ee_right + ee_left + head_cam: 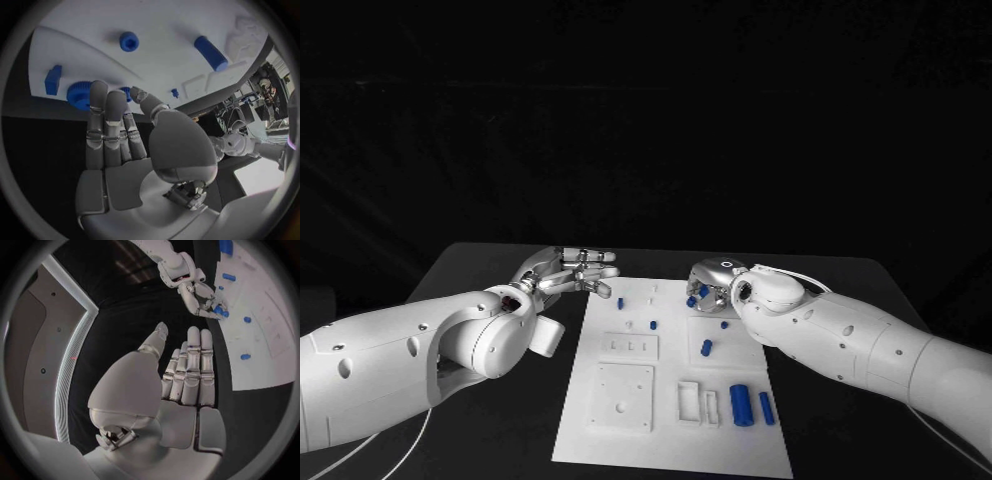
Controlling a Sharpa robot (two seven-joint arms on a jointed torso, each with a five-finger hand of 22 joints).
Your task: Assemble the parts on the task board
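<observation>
Head view: the board (pixel 678 420) lies mid-counter (pixel 473 265), blue parts (pixel 741 404) on it; no writing legible. Left wrist view: left hand (pixel 187 375) empty, fingers straight, beside the board. Right wrist view: right hand (pixel 115 135) empty, fingers extended over a blue gear (pixel 79 94).

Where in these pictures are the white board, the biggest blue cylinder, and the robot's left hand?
task board (pixel 610 440), head view, bare near corner.
big blue cylinder (pixel 741 405), head view, middle of its side.
left hand (pixel 187 372), left wrist view, middle of the fingers.
</observation>
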